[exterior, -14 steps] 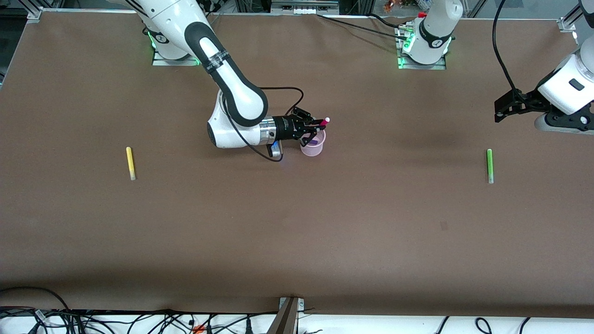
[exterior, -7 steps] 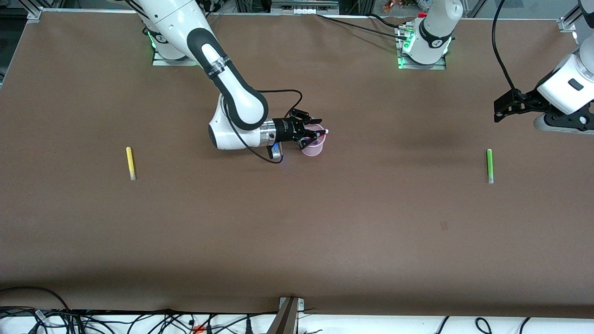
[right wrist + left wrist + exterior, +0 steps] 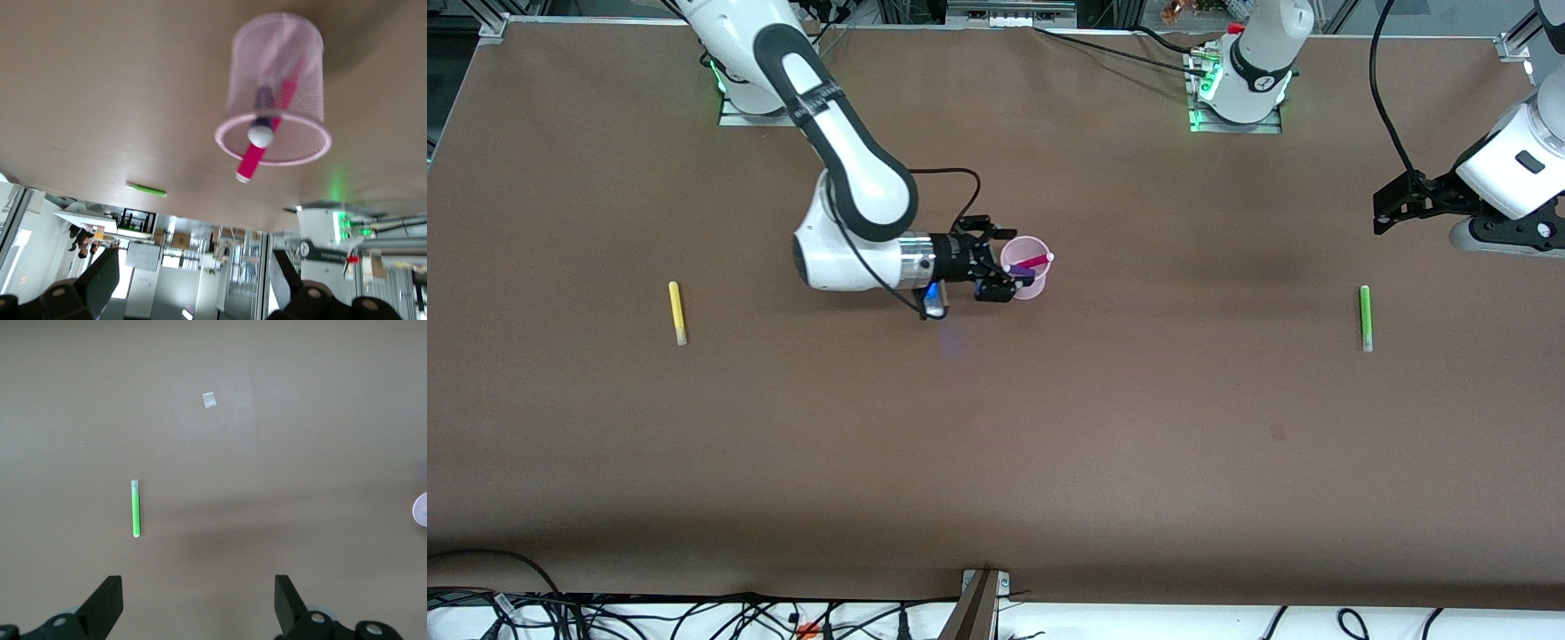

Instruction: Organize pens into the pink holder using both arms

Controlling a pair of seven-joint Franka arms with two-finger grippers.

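Magenta pen [image 3: 1031, 263] dropped into holder [image 3: 1035, 285] — right hand [image 3: 996, 267] empty.

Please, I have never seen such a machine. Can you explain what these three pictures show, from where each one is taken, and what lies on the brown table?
These are two white robot arms fixed at one edge of a brown table. The wide picture comes from a high camera facing them. The other two come from small cameras on each arm's wrist.

The right gripper is open beside the pink holder, a mesh cup; it holds nothing. Inside the cup lean a magenta pen and a purple pen.

The left gripper waits, open and empty, up over its end of the table. Its camera looks down on the green pen.

A yellow pen lies toward the right arm's end of the table. So two pens are in the holder and two are not.
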